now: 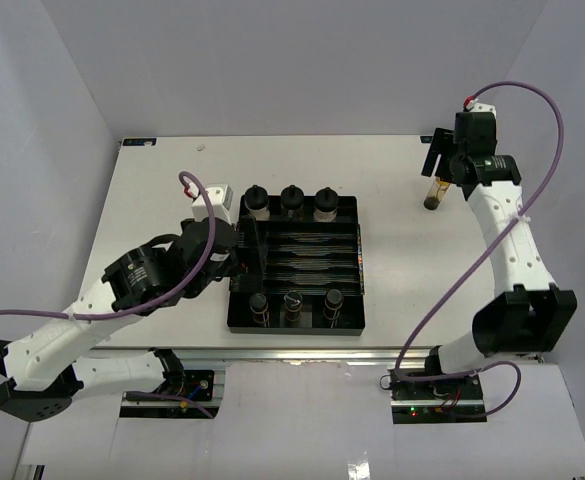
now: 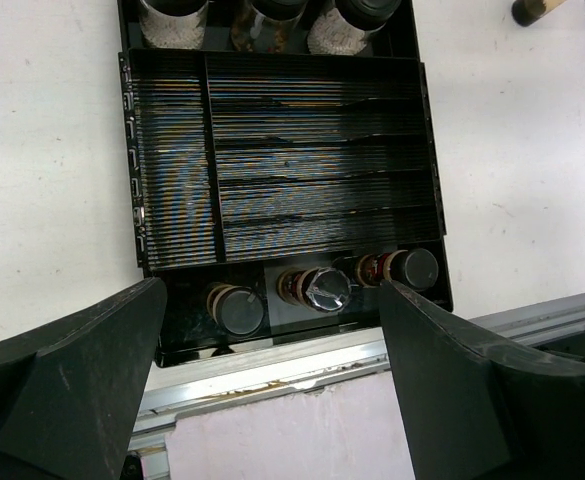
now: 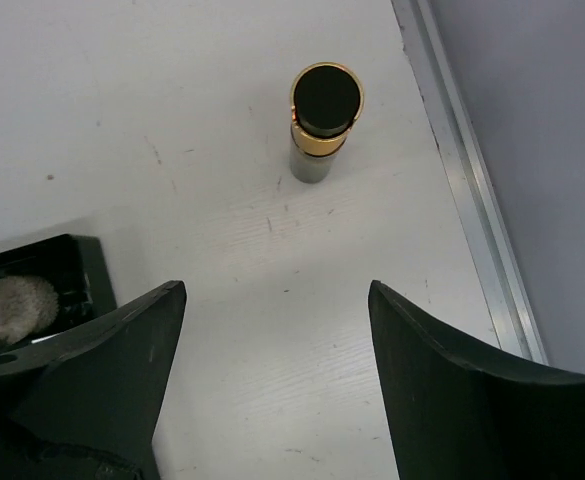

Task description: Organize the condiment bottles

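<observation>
Beyond the open, empty right gripper (image 3: 274, 290), one condiment bottle (image 3: 324, 110) is found standing outside the tray (image 1: 294, 328). It should probably be grasped next and carried over.

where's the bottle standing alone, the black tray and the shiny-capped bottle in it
lone bottle (image 3: 326, 97): right wrist view, on its black cap
black tray (image 1: 312, 255): top view, on its ribbed middle
shiny-capped bottle (image 2: 322, 288): left wrist view, on its cap

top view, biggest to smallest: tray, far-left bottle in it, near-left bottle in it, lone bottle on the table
1. tray
2. far-left bottle
3. near-left bottle and lone bottle: they look about alike, so they are not ranked.
</observation>
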Motion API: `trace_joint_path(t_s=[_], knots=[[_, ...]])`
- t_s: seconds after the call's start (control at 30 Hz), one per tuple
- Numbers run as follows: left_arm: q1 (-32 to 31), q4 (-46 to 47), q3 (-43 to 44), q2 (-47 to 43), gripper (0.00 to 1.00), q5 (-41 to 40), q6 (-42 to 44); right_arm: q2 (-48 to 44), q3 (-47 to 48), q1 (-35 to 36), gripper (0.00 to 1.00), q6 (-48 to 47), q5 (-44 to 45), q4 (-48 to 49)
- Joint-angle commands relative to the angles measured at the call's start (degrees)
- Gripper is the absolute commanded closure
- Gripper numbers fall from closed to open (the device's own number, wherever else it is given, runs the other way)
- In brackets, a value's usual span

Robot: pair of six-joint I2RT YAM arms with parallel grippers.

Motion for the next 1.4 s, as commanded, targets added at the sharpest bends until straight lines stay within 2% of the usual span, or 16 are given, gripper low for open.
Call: trace_joint_path(t_s=[0.0, 0.23, 0.43, 0.63, 1.0, 1.37], knots=[[0.5, 1.5, 1.2, 2.4, 0.02, 0.7, 2.3, 7.6, 6.5, -4.0, 0.19, -2.6, -2.4, 0.5], [1.5, 5.6, -0.1, 3.2, 0.02, 1.2, 4.6, 17.4, 14.0, -8.4, 0.17, -1.8, -4.2, 0.4], [3.4, 8.5, -2.0, 3.5, 0.02, 2.0, 6.2, 24.7, 21.9, -9.0, 0.17, -2.8, -3.7, -0.7], [5.0, 10.2, -4.0, 3.3, 0.02, 3.7, 7.0, 26.9, 20.7, -9.1, 0.16, -3.0, -7.2, 2.9], [7.9, 12.3, -5.2, 2.9, 0.02, 5.9, 9.5, 31.5, 19.3, -9.2, 0.17, -3.9, -4.6, 5.2], [10.7, 12.9, -6.3, 2.9, 0.02, 8.2, 10.4, 35.7, 22.5, -9.2, 0.2, -5.2, -3.2, 4.6]])
